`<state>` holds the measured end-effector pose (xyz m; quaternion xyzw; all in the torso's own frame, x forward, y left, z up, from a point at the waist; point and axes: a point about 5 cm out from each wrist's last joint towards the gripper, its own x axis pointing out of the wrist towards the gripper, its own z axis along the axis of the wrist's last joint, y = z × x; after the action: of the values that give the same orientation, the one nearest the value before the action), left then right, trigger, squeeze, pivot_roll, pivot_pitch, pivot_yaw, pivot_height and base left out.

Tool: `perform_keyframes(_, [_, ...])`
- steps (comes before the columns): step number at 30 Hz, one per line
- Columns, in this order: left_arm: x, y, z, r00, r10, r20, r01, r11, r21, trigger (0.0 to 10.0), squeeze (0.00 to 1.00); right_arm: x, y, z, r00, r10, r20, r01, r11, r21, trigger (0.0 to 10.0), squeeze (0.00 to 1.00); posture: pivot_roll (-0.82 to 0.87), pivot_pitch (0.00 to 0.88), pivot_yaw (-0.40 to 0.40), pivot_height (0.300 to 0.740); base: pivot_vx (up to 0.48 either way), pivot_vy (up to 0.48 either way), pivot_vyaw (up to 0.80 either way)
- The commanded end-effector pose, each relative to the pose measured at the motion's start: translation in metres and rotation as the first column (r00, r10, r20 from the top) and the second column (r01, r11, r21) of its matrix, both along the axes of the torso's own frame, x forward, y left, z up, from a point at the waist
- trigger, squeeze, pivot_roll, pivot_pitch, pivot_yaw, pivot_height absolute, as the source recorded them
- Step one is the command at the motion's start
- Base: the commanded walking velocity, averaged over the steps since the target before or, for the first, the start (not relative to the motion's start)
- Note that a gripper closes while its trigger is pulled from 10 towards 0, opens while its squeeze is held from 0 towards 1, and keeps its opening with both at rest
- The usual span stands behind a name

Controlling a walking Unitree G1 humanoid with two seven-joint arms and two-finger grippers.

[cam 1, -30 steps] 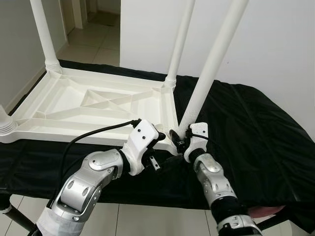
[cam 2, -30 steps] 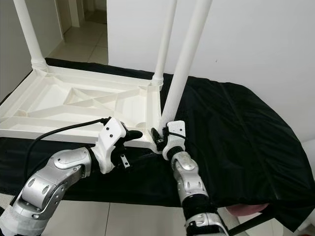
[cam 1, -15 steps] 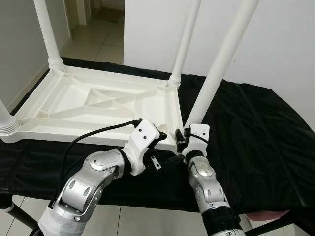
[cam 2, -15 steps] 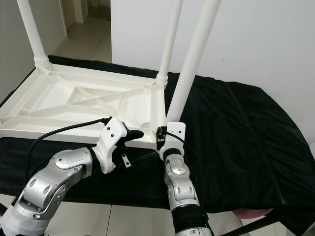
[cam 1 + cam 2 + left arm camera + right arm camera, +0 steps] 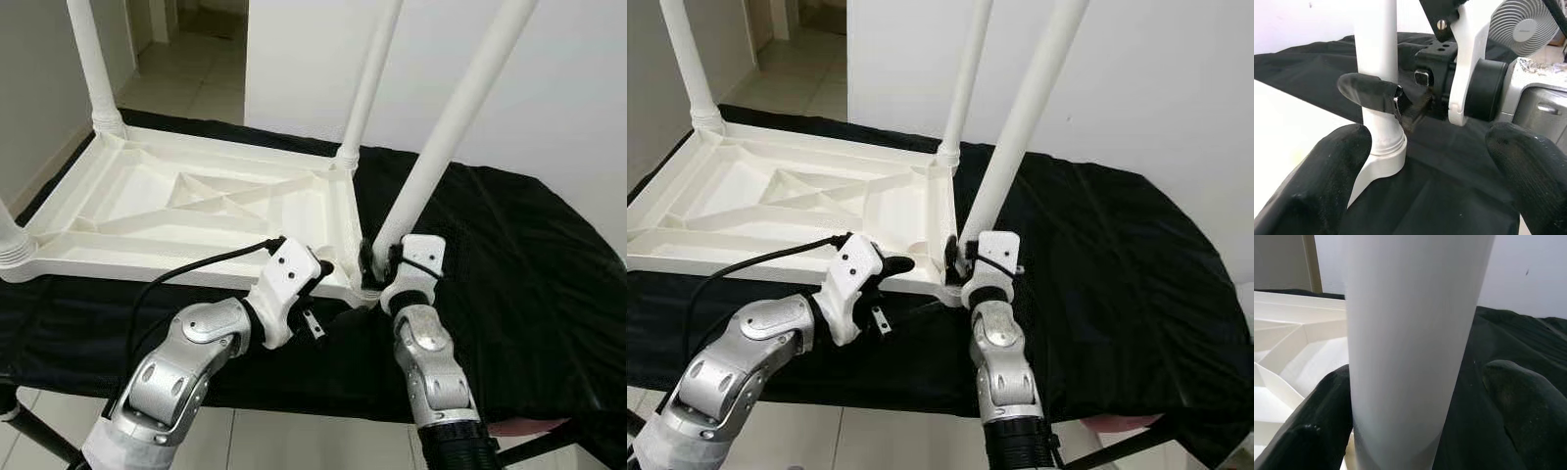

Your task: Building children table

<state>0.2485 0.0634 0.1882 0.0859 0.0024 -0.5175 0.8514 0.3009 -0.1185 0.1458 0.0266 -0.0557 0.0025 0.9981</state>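
Observation:
A white plastic table (image 5: 147, 211) lies upside down on a black cloth (image 5: 509, 255), its legs pointing up. My right gripper (image 5: 377, 264) is open around the base of the near-right leg (image 5: 441, 147). In the right wrist view the leg (image 5: 1410, 333) stands between the fingers, one fingertip (image 5: 1317, 431) against it and the other (image 5: 1528, 406) a little apart. My left gripper (image 5: 328, 294) is open at the table's near edge, just left of that leg's socket (image 5: 1381, 156), holding nothing.
Other legs stand at the far left (image 5: 93, 59), far right (image 5: 367, 88) and near left (image 5: 10, 245) corners. A white wall rises behind the cloth and a doorway (image 5: 186, 39) opens at the back left. A white fan (image 5: 1528, 24) stands beyond the right arm.
My right gripper has shifted from the near side of the leg's base to its right side, a little higher. The left gripper has barely moved. The camera shifted slightly.

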Motion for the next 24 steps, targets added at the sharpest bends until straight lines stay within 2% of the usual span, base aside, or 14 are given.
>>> perform_keyframes(1, [0.004,0.0,0.001,0.993,0.116,0.025,-0.115,0.993,-0.013,10.0,0.0,-0.012,0.0,-0.018,0.998,0.018,-0.063,-0.019,1.0,-0.006,10.0,1.0,0.05,0.0,-0.163,0.74,0.0,0.0,0.0])
perform_keyframes(2, [0.003,0.0,0.001,0.993,0.113,0.023,-0.113,0.994,-0.015,10.0,0.0,-0.014,-0.001,-0.019,0.995,0.07,-0.067,-0.07,0.998,-0.002,10.0,0.0,0.05,0.0,-0.163,0.74,0.0,0.0,0.0])
perform_keyframes(3, [0.003,0.0,0.001,0.993,0.113,0.023,-0.113,0.994,-0.015,10.0,0.0,-0.014,-0.001,-0.019,0.995,0.07,-0.067,-0.07,0.998,-0.002,10.0,0.0,0.05,0.0,-0.163,0.74,0.0,0.0,0.0])
perform_keyframes(6, [0.0,0.001,0.001,0.996,0.093,0.015,-0.093,0.995,-0.02,10.0,0.0,-0.016,-0.004,-0.019,0.98,0.187,-0.062,-0.188,0.982,-0.011,10.0,0.0,0.05,0.0,-0.162,0.74,0.0,0.0,0.0])
perform_keyframes(7, [0.0,0.001,0.001,0.996,0.093,0.015,-0.093,0.995,-0.02,10.0,0.0,-0.016,-0.004,-0.019,0.98,0.187,-0.062,-0.188,0.982,-0.011,10.0,0.0,0.05,0.0,-0.162,0.74,0.0,0.0,0.0])
perform_keyframes(8, [-0.003,0.0,0.001,0.998,0.066,0.016,-0.066,0.998,-0.019,10.0,0.0,-0.016,-0.007,-0.019,0.967,0.249,-0.06,-0.251,0.968,-0.02,10.0,0.0,0.04,0.0,-0.157,0.74,0.0,0.0,0.0])
perform_keyframes(11, [-0.009,-0.002,0.001,1.0,0.011,0.014,-0.01,1.0,-0.015,10.0,0.0,-0.011,-0.015,-0.018,0.938,0.341,-0.058,-0.344,0.938,-0.049,10.0,0.0,0.04,0.0,-0.152,0.74,0.0,0.0,0.0])
perform_keyframes(14, [-0.011,-0.003,0.001,1.0,-0.004,0.015,0.005,1.0,-0.015,10.0,0.0,-0.009,-0.018,-0.017,0.93,0.364,-0.058,-0.367,0.928,-0.061,10.0,0.0,0.04,0.0,-0.152,0.74,0.0,0.0,0.0])
perform_keyframes(15, [-0.015,-0.005,0.001,0.999,-0.038,0.007,0.038,0.999,-0.01,10.0,0.0,-0.001,-0.025,-0.016,0.887,0.457,-0.069,-0.462,0.883,-0.086,10.0,0.0,0.04,0.0,-0.142,0.74,0.0,0.0,0.0])
perform_keyframes(16, [-0.015,-0.005,0.001,0.999,-0.038,0.007,0.038,0.999,-0.01,10.0,0.0,-0.001,-0.025,-0.016,0.887,0.457,-0.069,-0.462,0.883,-0.086,10.0,0.0,0.04,0.0,-0.142,0.74,0.0,0.0,0.0])
perform_keyframes(17, [-0.017,-0.005,0.0,0.998,-0.057,0.002,0.057,0.998,-0.006,10.0,0.0,0.005,-0.028,-0.016,0.85,0.52,-0.084,-0.526,0.843,-0.108,10.0,0.0,0.04,0.0,-0.136,0.74,0.0,0.0,0.0])
perform_keyframes(18, [-0.017,-0.005,0.0,0.998,-0.057,0.002,0.057,0.998,-0.006,10.0,0.0,0.005,-0.028,-0.016,0.85,0.52,-0.084,-0.526,0.843,-0.108,10.0,0.0,0.04,0.0,-0.136,0.74,0.0,0.0,0.0])
perform_keyframes(20, [-0.018,-0.006,0.0,0.998,-0.068,0.001,0.068,0.998,-0.001,10.0,0.0,0.012,-0.028,-0.016,0.822,0.56,-0.1,-0.569,0.813,-0.124,10.0,0.0,0.04,0.0,-0.136,0.74,0.0,0.0,0.0])
perform_keyframes(24, [-0.019,-0.007,0.001,0.997,-0.074,0.0,0.074,0.997,0.001,10.0,0.0,0.019,-0.027,-0.015,0.796,0.594,-0.116,-0.605,0.783,-0.141,10.0,0.0,0.04,0.0,-0.136,0.74,0.0,0.0,0.0])
